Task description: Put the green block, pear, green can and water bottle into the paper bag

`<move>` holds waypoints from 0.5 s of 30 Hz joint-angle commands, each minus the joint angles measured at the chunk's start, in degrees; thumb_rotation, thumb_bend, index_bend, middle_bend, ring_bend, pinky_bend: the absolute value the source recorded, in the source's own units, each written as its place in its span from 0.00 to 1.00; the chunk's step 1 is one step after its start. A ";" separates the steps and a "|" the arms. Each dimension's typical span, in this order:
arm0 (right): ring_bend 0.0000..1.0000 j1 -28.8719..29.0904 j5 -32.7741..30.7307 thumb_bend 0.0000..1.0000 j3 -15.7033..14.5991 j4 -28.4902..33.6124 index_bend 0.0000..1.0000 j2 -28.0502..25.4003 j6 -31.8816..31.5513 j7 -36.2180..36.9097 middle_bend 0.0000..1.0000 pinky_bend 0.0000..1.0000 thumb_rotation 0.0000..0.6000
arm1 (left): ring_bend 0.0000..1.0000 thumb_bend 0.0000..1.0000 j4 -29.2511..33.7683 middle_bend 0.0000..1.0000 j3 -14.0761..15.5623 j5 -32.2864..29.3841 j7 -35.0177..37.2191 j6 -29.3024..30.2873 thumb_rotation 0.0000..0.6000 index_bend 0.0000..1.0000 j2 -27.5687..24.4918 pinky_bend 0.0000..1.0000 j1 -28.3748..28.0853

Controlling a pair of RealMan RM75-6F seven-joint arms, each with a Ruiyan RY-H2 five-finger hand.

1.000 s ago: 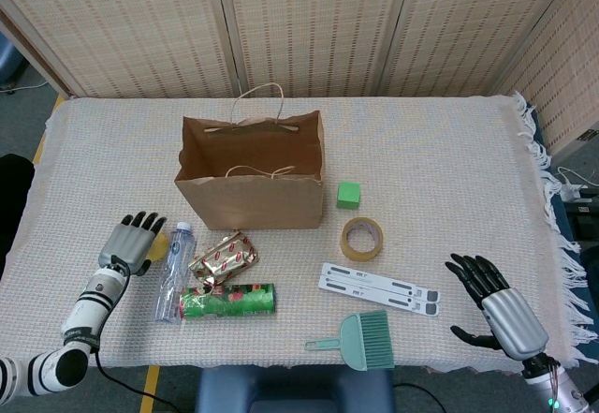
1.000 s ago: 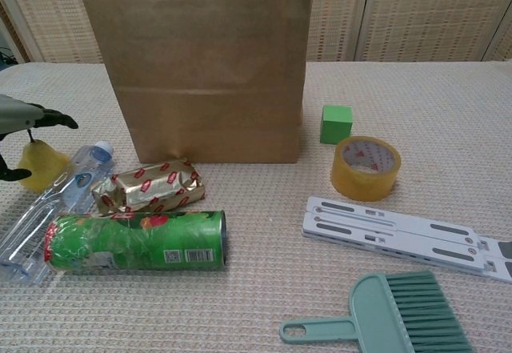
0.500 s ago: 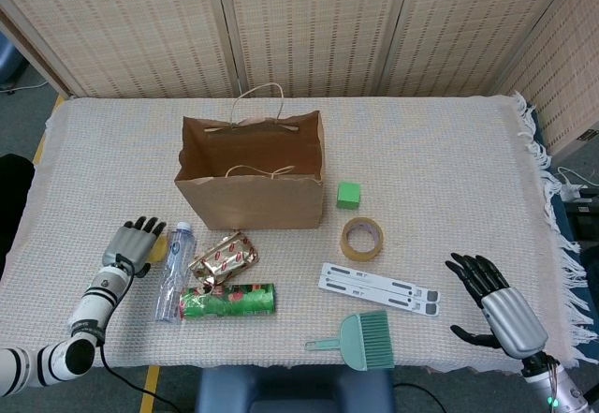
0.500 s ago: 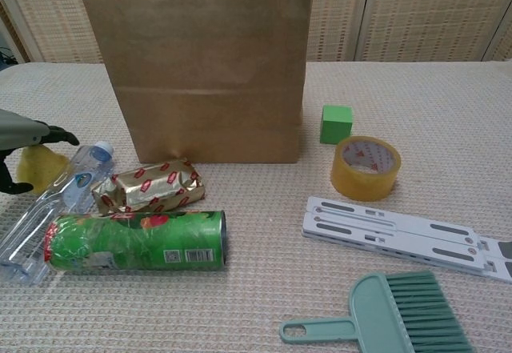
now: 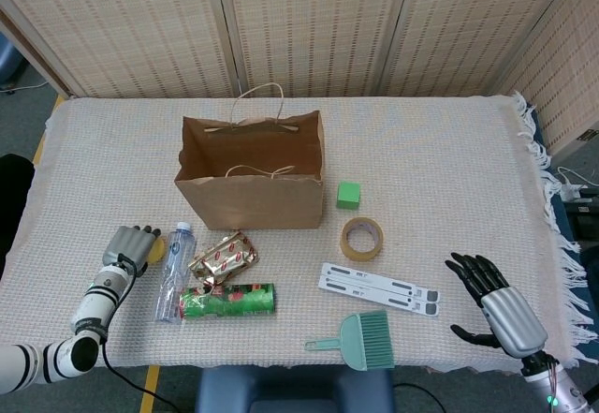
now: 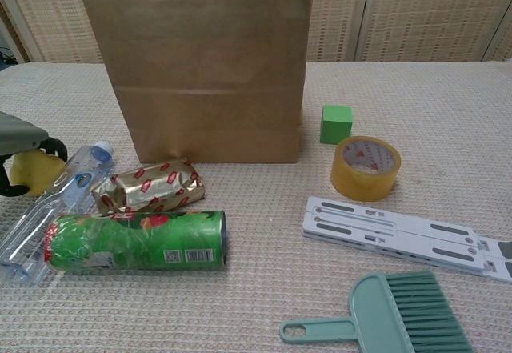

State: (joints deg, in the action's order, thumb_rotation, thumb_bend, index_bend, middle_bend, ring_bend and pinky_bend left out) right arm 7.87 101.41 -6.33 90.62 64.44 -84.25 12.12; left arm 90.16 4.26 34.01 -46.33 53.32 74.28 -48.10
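Note:
My left hand [image 5: 126, 246] lies at the table's front left with its fingers curled down around the yellow pear [image 6: 32, 172]; the chest view shows the hand [image 6: 22, 135] wrapped over the fruit. A clear water bottle [image 5: 174, 271] lies just right of it, and the green can [image 5: 229, 300] lies on its side beyond that. The green block [image 5: 348, 194] sits right of the open, upright paper bag [image 5: 248, 202]. At the front right my right hand [image 5: 496, 306] hovers open, holding nothing.
A gold-wrapped packet [image 5: 224, 255] lies between the bottle and the bag. A tape roll [image 5: 361, 239], a white folding stand [image 5: 378, 288] and a small green brush [image 5: 360, 341] lie right of centre. The table's front edge runs close to my right hand.
The left hand's fingers, spread above the pear a second ago, have lowered and curled around it. The right hand has not moved.

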 commanded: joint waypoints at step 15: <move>0.00 -0.12 0.24 0.07 0.00 -0.04 0.00 0.12 -0.28 -0.25 0.00 0.02 1.00 | 0.58 0.57 11.83 0.61 -24.58 6.94 35.39 27.73 1.00 0.61 -9.45 0.75 12.03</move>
State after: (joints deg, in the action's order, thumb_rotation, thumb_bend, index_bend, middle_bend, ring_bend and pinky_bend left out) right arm 7.76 101.65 -6.33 90.58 64.55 -84.53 11.86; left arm 97.64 -11.69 41.73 -20.93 75.28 66.93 -39.45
